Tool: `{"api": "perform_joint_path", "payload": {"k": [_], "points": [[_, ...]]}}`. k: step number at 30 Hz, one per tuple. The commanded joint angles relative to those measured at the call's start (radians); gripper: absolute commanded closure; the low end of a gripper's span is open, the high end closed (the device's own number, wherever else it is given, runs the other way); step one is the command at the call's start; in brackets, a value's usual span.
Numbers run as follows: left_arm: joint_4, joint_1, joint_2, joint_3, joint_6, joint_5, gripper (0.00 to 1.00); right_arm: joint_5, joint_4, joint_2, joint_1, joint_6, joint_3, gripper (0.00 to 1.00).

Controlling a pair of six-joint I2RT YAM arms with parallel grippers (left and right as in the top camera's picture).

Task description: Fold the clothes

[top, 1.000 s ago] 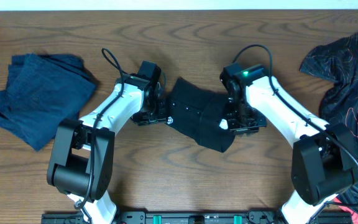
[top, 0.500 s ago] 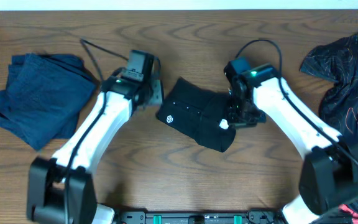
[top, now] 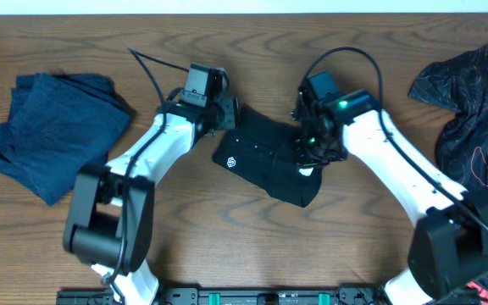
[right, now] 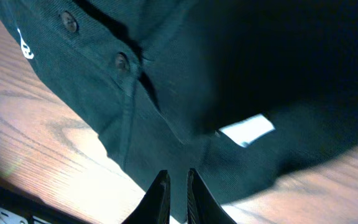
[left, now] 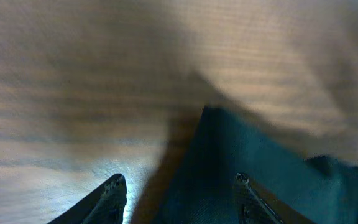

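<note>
at the far left of the brown wooden table (top: 227, 246) lies a folded dark blue garment (top: 53, 131), close beside the left arm. next comes the left gripper (top: 224, 114), hanging at the upper left edge of the black buttoned shirt (top: 265, 157). in its wrist view the two fingers (left: 114, 193) are spread wide. the cloth's corner shows beyond and between them, and nothing is pinched.

the black shirt sits in the middle of the table as a rumpled, partly folded bundle with a small white logo (top: 234, 163) facing up. it looks light, soft and limp, so it will likely sag and slide on the smooth wood rather than hold a crease. the placket with its buttons (right: 122, 61) is thicker and may resist a flat fold. the best hold is probably a pinch on an outer hem or corner, one on each side.

the right gripper (top: 307, 154) is down over the shirt's right part, near a white label (right: 246, 130). its fingers are pressed close together, and i cannot tell whether any fabric is caught between them.

at the far right waits a heap of black patterned clothes (top: 468, 93), unfolded.
</note>
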Motion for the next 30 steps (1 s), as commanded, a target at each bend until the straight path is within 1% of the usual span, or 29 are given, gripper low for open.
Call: {"api": "perform_joint_path", "payload": {"k": [1,6,7,8,10,11,14,16,18,20,23,25,27,30], "points": [[-0.028,0.002,0.029,-0.001,0.023,0.063,0.43,-0.041,0.018,0.051,0.025,-0.022,-0.015,0.91],[-0.141,0.002,0.055,-0.001,0.062,0.049,0.44,-0.041,0.04,0.14,0.03,-0.022,-0.015,0.92],[-0.196,0.002,0.064,-0.001,0.062,0.019,0.48,-0.041,0.038,0.17,0.03,-0.022,-0.015,0.92],[-0.214,0.002,0.066,-0.001,0.062,0.008,0.51,-0.041,0.036,0.175,0.03,-0.022,-0.015,0.92],[-0.302,0.002,0.069,-0.001,0.061,-0.05,0.63,-0.041,0.027,0.209,0.031,-0.022,-0.015,0.93],[-0.343,0.002,0.069,-0.001,0.056,-0.076,0.68,-0.04,0.023,0.22,0.031,-0.022,-0.015,0.94],[-0.482,0.008,0.068,-0.001,-0.021,-0.104,0.71,-0.013,0.019,0.249,0.03,-0.022,-0.015,0.94],[-0.59,0.012,0.068,-0.001,-0.116,-0.103,0.75,0.057,0.028,0.251,0.029,-0.021,-0.015,0.93],[-0.695,0.01,0.068,-0.002,-0.209,-0.101,0.76,0.166,0.067,0.251,0.028,-0.021,-0.014,0.93],[-0.769,0.003,0.065,-0.003,-0.255,-0.091,0.76,0.25,0.151,0.251,0.028,-0.025,-0.014,0.92],[-0.838,-0.019,0.038,-0.003,-0.293,-0.092,0.76,0.263,0.314,0.251,0.028,-0.142,-0.012,0.91],[-0.851,-0.029,0.002,-0.003,-0.309,-0.092,0.76,0.263,0.374,0.251,0.029,-0.184,-0.001,0.91],[-0.849,-0.032,-0.053,-0.002,-0.329,-0.092,0.76,0.263,0.378,0.249,0.029,-0.187,0.019,0.91],[-0.834,-0.022,-0.16,-0.002,-0.336,-0.122,0.74,0.263,0.315,0.231,0.029,-0.15,0.061,0.91]]}}
